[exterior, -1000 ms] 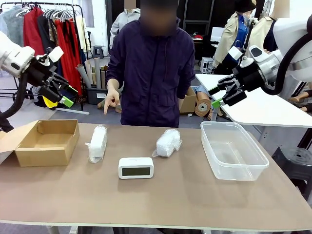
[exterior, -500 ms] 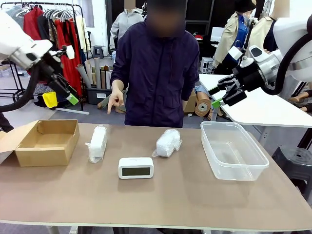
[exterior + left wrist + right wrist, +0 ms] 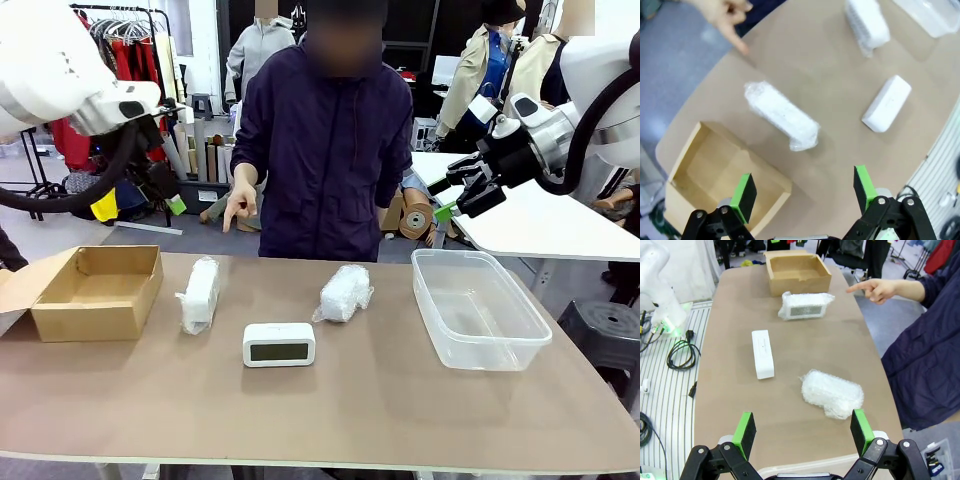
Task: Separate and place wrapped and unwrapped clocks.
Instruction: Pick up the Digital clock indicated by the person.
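The left gripper (image 3: 805, 186) hangs above the table (image 3: 350, 410) near the cardboard box (image 3: 95, 290), jaws apart, empty; right gripper (image 3: 447, 198) high beyond the clear tub (image 3: 478, 310), jaws apart, empty; bare clock (image 3: 279, 344) lies mid-table, display toward the robot; one bubble-wrap bundle (image 3: 200, 294) just beside the box; second bundle (image 3: 345, 292) between clock and tub; person's hand (image 3: 239, 205) points downward at the far edge.

Cardboard box (image 3: 95, 320), clear tub (image 3: 482, 362), brown table (image 3: 350, 410)

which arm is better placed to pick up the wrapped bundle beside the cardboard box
Likely left. The open left gripper hangs above that bundle and the cardboard box; the right gripper is up by the plastic tub at the other end.
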Motion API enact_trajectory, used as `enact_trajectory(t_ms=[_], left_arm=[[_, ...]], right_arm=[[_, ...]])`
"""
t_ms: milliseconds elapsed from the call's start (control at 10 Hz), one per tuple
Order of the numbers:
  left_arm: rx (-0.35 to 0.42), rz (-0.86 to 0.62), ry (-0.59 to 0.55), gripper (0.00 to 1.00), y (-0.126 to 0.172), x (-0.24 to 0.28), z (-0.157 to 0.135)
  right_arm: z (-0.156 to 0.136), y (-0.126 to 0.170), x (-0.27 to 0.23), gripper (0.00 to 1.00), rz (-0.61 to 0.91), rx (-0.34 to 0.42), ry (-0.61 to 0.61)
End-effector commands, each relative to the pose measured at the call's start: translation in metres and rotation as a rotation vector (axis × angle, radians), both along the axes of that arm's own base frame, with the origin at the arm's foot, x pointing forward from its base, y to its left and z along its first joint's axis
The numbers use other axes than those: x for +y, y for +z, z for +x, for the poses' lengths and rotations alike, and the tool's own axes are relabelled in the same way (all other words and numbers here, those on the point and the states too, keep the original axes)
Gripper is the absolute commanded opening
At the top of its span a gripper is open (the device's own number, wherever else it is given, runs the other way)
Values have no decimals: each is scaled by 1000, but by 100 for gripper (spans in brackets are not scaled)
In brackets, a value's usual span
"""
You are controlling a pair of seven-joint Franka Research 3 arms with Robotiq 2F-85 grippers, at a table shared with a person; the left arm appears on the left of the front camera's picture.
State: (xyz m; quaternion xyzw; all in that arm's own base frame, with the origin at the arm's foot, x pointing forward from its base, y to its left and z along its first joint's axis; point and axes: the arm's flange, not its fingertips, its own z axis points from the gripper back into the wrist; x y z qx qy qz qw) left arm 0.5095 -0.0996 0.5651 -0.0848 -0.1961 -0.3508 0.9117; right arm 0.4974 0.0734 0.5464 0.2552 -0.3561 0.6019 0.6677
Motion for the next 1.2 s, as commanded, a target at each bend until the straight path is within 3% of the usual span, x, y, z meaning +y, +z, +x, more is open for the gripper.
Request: enact_trajectory(t_ms=[0, 100, 200, 800, 1000, 1100], left_arm=[[-3, 45, 66, 100, -5, -4, 1], [-21, -24, -44, 100, -1, -3, -1], [0, 20, 39, 100, -2, -3, 1], [-1, 16, 33, 100, -2, -5, 1], [67, 116, 236, 100, 3, -29, 5], [76, 138, 400, 100, 2, -49, 11]], right_arm=[[0, 1, 0, 100, 8, -2, 4], [0, 1, 0, 100, 8, -2, 4], [0, 1, 0, 100, 8, -2, 4], [0, 1, 0, 100, 8, -2, 4], [0, 1, 0, 100, 8, -2, 4], [0, 1, 0, 100, 8, -2, 4]])
